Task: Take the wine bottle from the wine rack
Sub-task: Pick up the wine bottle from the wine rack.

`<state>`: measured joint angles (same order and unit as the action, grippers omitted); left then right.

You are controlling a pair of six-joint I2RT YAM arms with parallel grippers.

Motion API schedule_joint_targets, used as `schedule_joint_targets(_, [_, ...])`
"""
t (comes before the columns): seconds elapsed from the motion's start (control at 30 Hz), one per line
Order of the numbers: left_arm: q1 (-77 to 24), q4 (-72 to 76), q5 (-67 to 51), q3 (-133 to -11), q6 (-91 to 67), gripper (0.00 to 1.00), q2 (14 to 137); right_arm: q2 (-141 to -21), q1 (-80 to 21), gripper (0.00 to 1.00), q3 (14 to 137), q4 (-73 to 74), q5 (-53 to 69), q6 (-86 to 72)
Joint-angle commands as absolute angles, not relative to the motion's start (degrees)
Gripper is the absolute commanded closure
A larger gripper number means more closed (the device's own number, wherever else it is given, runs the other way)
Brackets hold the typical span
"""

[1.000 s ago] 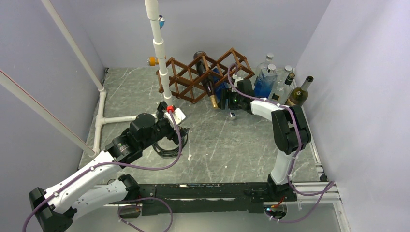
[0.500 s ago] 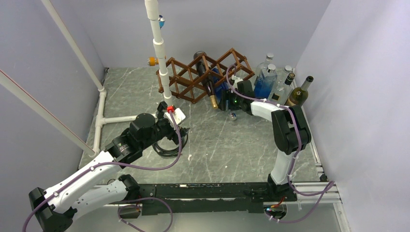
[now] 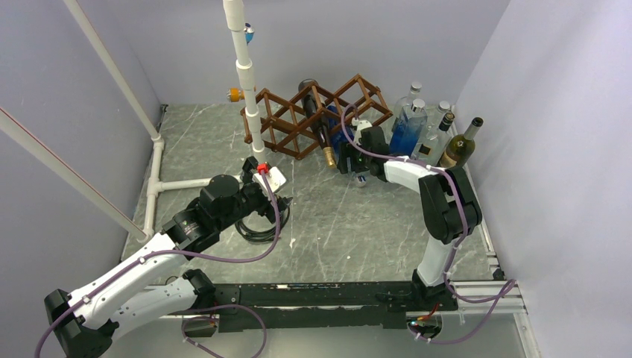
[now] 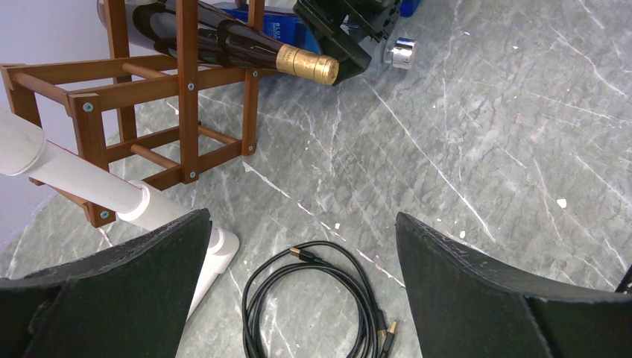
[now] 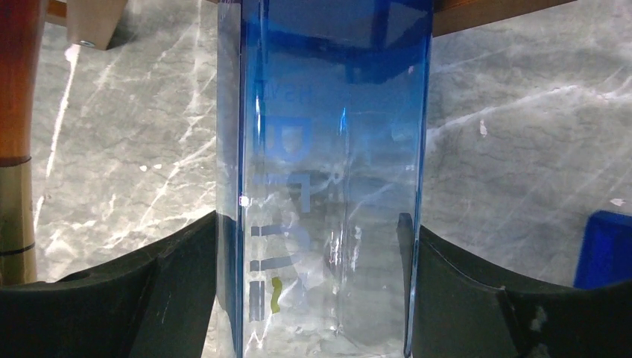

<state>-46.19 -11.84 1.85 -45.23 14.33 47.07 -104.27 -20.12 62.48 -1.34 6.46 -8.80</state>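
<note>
The dark brown wine rack (image 3: 287, 119) stands at the back of the table. A dark wine bottle (image 3: 318, 127) with a gold foil neck (image 4: 305, 64) lies in one of its cells, neck pointing toward me. Beside it a clear blue bottle (image 5: 328, 186) lies in a lower cell. My right gripper (image 5: 313, 298) is shut on this blue bottle, both fingers (image 5: 171, 283) pressed to its flat sides. My left gripper (image 4: 302, 291) hangs open above the table, short of the rack, holding nothing.
A coiled black cable (image 4: 257, 298) lies under the left gripper. A white PVC pipe (image 4: 89, 183) stands just left of the rack. Several upright bottles (image 3: 417, 123), one of them green (image 3: 460, 145), crowd the back right corner by the wall.
The right wrist has edged slightly left at the rack while still gripping the blue bottle. The left arm has not moved.
</note>
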Motion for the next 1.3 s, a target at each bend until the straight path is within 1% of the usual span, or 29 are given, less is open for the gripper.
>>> schedule_joint_targets(0.0, [-45.91,-10.46,2.48,-46.49,14.94,0.01,45.99,-100.52,-21.92,0.99,62.28,-5.42,0.22,-3.39])
schedule_joint_targets(0.1, [-45.95,-10.46,2.55,-46.49,15.02,0.01,45.92,-101.16,-22.72,0.98,62.31,-5.54,-3.17,-2.25])
schedule_joint_targets(0.23, [-45.89,-10.46,2.50,-46.49,15.03,0.01,45.81,-101.99,-22.75,0.95,62.65,-4.80,-1.37,-2.61])
schedule_joint_targets(0.33, [-45.96,-10.54,2.53,-46.50,15.03,0.01,45.79,-102.76,-22.76,0.91,63.12,-3.96,-0.28,-2.96])
schedule_joint_targets(0.6, [-45.96,-10.46,2.55,-46.48,15.12,0.01,45.70,-103.56,-22.11,0.68,63.72,-3.01,3.74,-4.20])
schedule_joint_targets(0.67, [-45.88,-10.46,2.55,-46.41,15.12,0.01,45.70,-103.62,-21.90,0.63,63.85,-2.76,4.35,-4.40])
schedule_joint_targets(0.83, [-45.89,-10.46,2.55,-46.41,15.12,0.01,45.79,-104.03,-21.14,0.55,64.14,-2.42,5.77,-4.98])
schedule_joint_targets(1.0, [-45.92,-10.46,2.55,-46.41,15.12,0.01,45.79,-104.17,-20.64,0.53,64.42,-2.20,7.36,-5.57])
schedule_joint_targets(1.27, [-45.92,-10.43,2.55,-46.41,15.12,0.01,45.80,-105.00,-20.24,0.45,65.20,-1.50,9.38,-6.21])
